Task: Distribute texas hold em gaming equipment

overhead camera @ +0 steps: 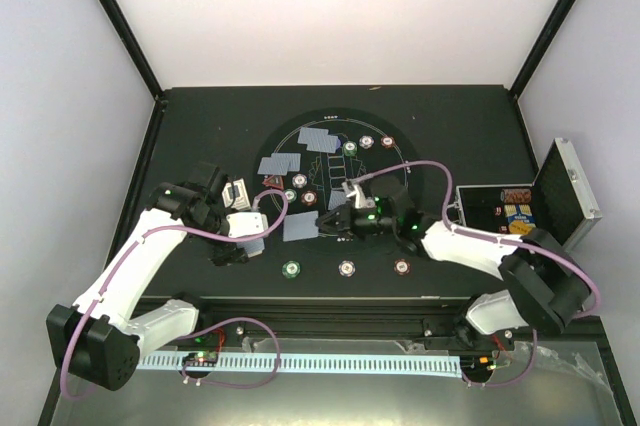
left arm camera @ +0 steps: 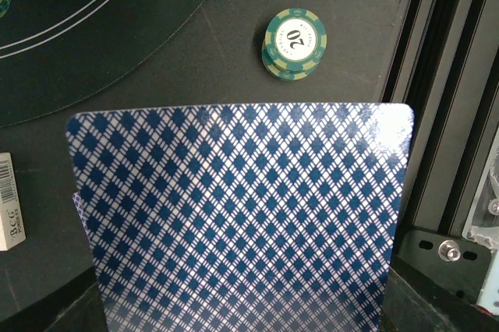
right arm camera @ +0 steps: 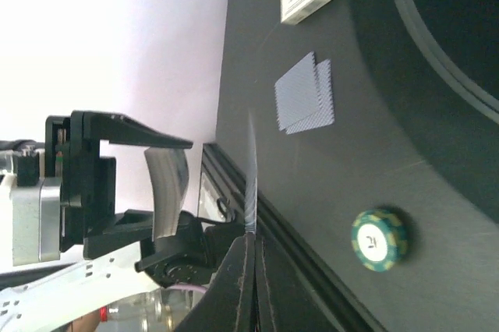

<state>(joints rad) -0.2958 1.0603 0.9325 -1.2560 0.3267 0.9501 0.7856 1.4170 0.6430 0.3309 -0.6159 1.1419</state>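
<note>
My left gripper (overhead camera: 240,238) is shut on a deck of blue-backed playing cards (left arm camera: 242,215). The deck fills the lower middle of the left wrist view, with the fingertips showing at its sides. My right gripper (right arm camera: 253,240) is shut on a single card (right arm camera: 251,180), seen edge-on, which hangs above the table right of the deck (overhead camera: 300,226). Two cards (right arm camera: 304,94) lie overlapped on the table by the left gripper. A green chip (left arm camera: 294,42) sits near the front edge (overhead camera: 291,269). More cards (overhead camera: 318,138) and chips (overhead camera: 368,142) lie on the round mat.
An open silver-edged black case (overhead camera: 568,191) stands at the right. A white card box (overhead camera: 235,196) lies beside the left arm. Two further chips (overhead camera: 346,268) sit along the mat's front. A black rail (left arm camera: 444,114) runs along the near table edge.
</note>
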